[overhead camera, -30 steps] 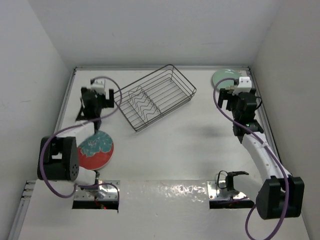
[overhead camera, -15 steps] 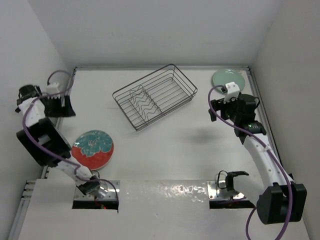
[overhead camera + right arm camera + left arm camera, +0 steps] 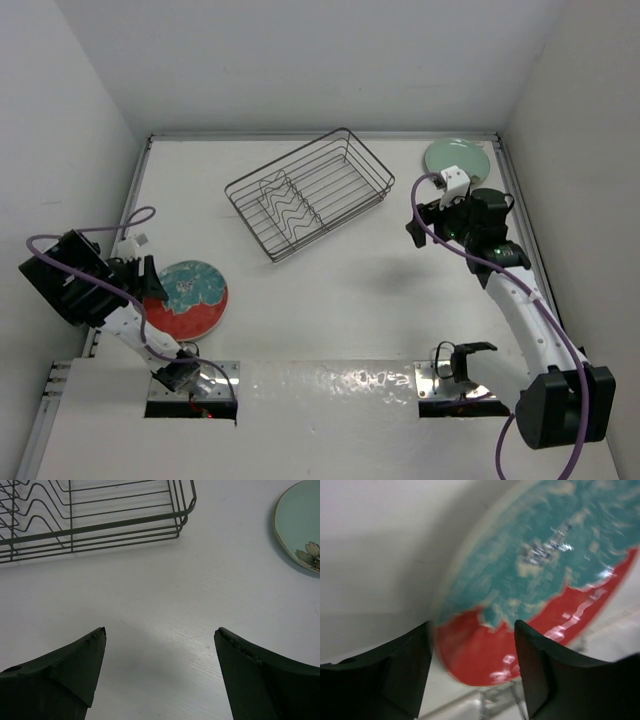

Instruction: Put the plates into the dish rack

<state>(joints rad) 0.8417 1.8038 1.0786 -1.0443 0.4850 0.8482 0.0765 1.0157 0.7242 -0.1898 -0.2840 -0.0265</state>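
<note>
Within the last second the left arm has swung away from the dish rack (image 3: 308,193), out past the left wall and down to the red floral plate (image 3: 190,298). The left claw (image 3: 472,627) is apart, its fingers flanking the plate's near rim in a motion-blurred wrist view; contact cannot be told. The right claw (image 3: 160,630), also apart and holding nothing, has drifted slightly off the mint green plate (image 3: 457,157) and hangs over bare bench (image 3: 380,300) between that plate and the rack. Both plates lie flat where they were and the rack holds none, so loading has not begun; a grasp of the red plate looks imminent
</note>
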